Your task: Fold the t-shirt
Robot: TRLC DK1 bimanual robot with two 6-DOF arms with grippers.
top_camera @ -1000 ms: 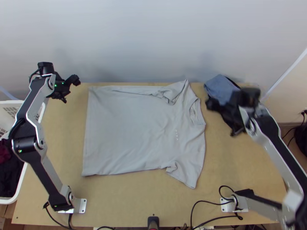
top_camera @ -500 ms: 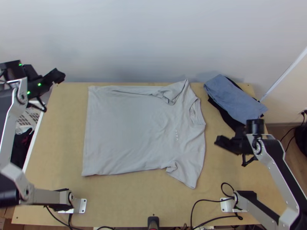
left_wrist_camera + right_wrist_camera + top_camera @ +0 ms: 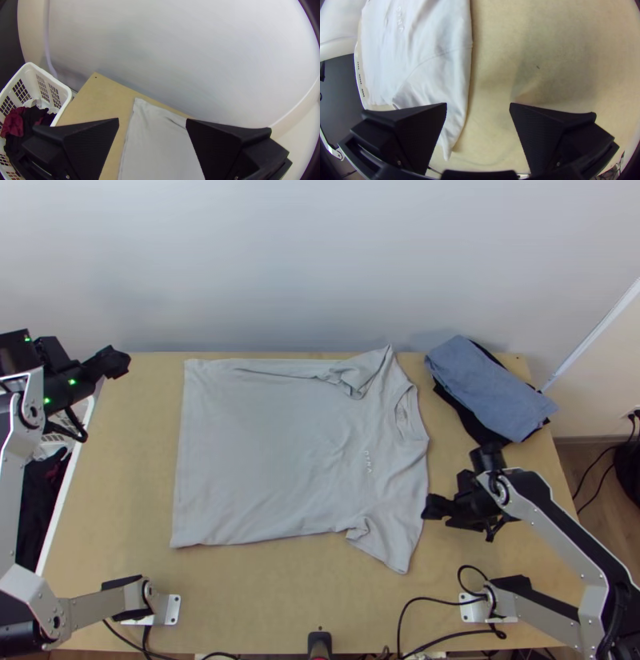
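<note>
Grey fabric t-shirt [image 3: 276, 452] lies spread by the far edge of the light wooden tabletop [image 3: 256, 596].
Jaws gape on black left gripper [image 3: 152, 119] and black right gripper [image 3: 478, 105]; a shallow pinch could skew the near sleeve [image 3: 390, 540].

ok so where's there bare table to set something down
Bare wood lies between the shirt's hem and the white basket, and between the shirt and the table's near edge. Crowded: right side, with the right end effector beside the sleeve and clothes piled beyond.

Pale wall [image 3: 320, 268], brown wooden floor [image 3: 596, 460].
</note>
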